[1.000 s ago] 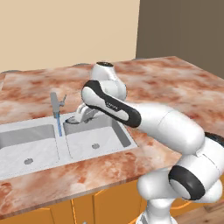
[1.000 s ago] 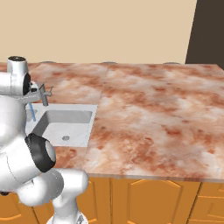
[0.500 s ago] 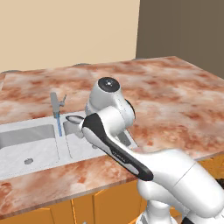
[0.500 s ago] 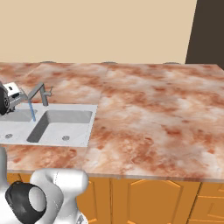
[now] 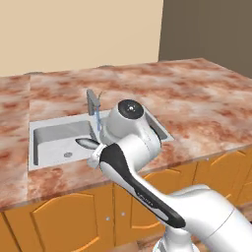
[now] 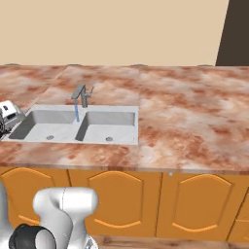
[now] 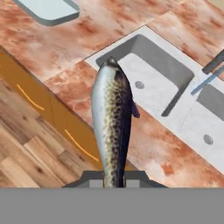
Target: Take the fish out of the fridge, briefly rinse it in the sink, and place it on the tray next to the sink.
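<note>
**Fish held out over desk edge, left of sink**

Sink (image 6: 80, 125) is the landmark: double-basin steel, set into the marbled red-brown desk (image 6: 185, 112). Each basin has one round drain; nothing else lies in either. The grey angular faucet (image 6: 80, 93) stands at the back rim over the divider, with a thin blue water stream (image 6: 76, 114) running down from its spout. In hand view the same stream (image 7: 205, 82) falls by the divider.

Tray (image 7: 49, 9): pale blue-grey, rounded corners, raised rim, on the desk well apart from the sink's outer basin, cut off by the top edge of hand view. The visible part holds nothing.

Fish (image 7: 112, 127): slender, speckled dark back, silvery-pale flank, pointed end aimed away from the hand, a small fin on one side. It hangs in the air over the desk's front edge, in front of the sink's left basin, with orange cabinet doors (image 7: 52, 116) and wood floor (image 7: 24, 153) below. In left base view its pointed tip (image 5: 87, 143) pokes out leftward beside the arm's wrist.

Pincer (image 7: 114, 178): fingers closed tight against the fish's near end, gripping it; the fish is clear of sink and tray.
</note>
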